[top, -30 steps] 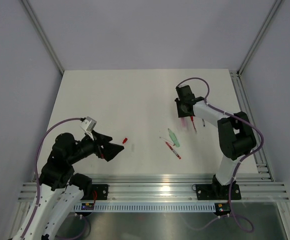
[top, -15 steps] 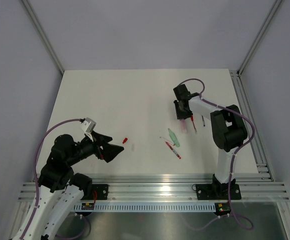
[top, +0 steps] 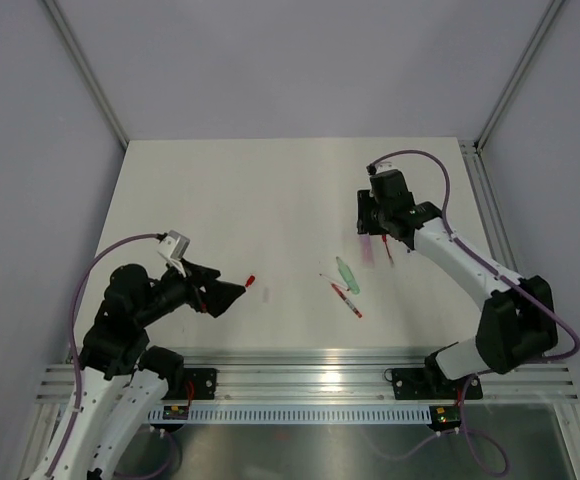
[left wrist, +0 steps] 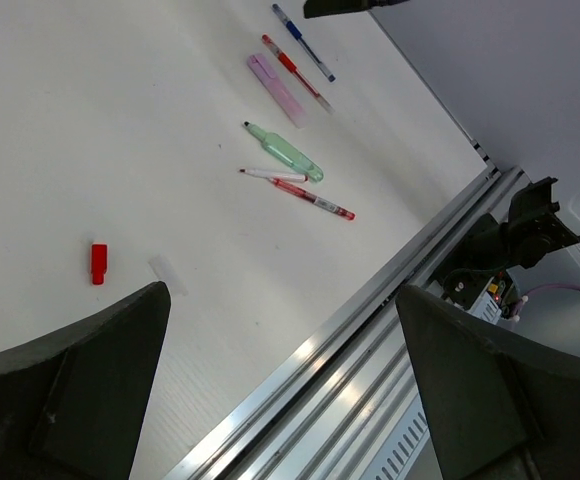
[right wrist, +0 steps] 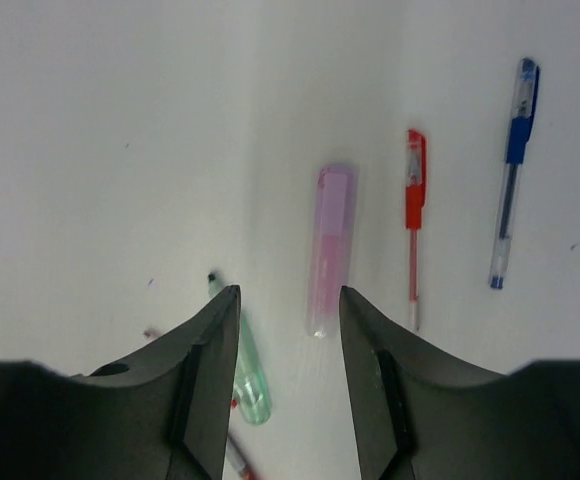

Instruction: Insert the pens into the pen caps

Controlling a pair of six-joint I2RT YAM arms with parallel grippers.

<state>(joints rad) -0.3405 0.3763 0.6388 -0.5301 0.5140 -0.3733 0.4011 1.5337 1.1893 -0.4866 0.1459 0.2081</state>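
The left gripper (left wrist: 280,295) is being held with its fingers spread wide and empty, high over the white surface (top: 230,200) and just short of the small red plastic cap (left wrist: 98,263). The right gripper (right wrist: 288,292) is being held with fingers parted, gripping nothing, above the thick pink-and-lilac pen (right wrist: 330,245), which is lying flat beside the thin red-capped pen (right wrist: 414,215) and the thin blue-capped pen (right wrist: 510,170). The pale green pen (left wrist: 285,152) and another thin red pen (left wrist: 310,200) are lying nearer the middle. Risk is being judged as follows: the tiny cap could be flicked away by one finger landing first, and a thin pen could be rolled aside or gripped aslant, spoiling alignment. No legible brand, label or writing is being shown.
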